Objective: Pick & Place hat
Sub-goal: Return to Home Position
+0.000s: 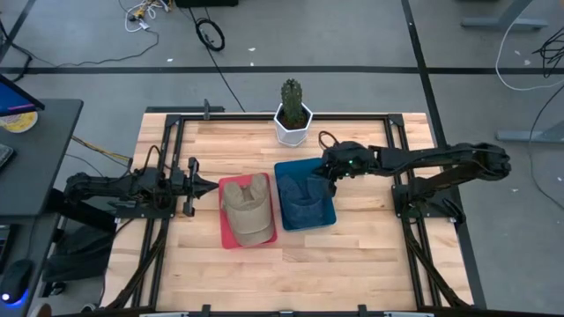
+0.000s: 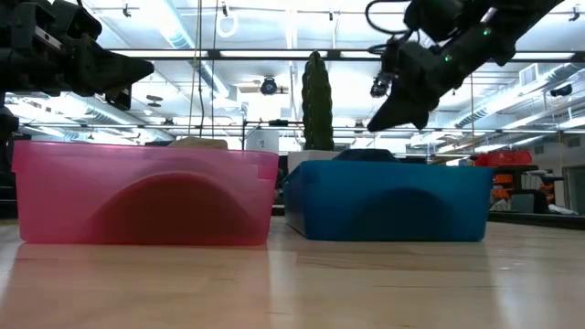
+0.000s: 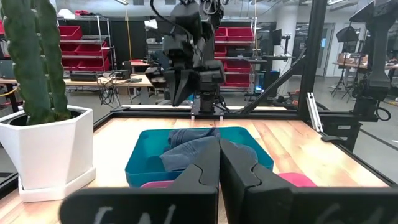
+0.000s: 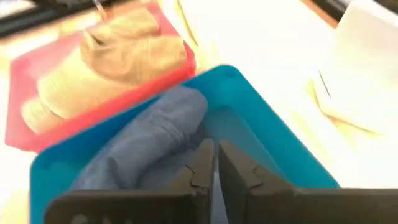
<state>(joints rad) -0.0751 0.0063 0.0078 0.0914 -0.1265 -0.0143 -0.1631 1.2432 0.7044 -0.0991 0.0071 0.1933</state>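
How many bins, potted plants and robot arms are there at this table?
Bins: 2, a red bin and a blue bin
Potted plants: 1, the cactus
Robot arms: 2, the left arm and the right arm
Total: 5

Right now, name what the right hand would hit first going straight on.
Probably the blue cap in the blue bin, or the bin floor beside it: the shut right hand points down there.

left gripper [image 3: 219, 165] closed | blue cap [image 3: 186, 149] in blue bin [image 3: 140, 167] | cactus [image 3: 34, 62] beside
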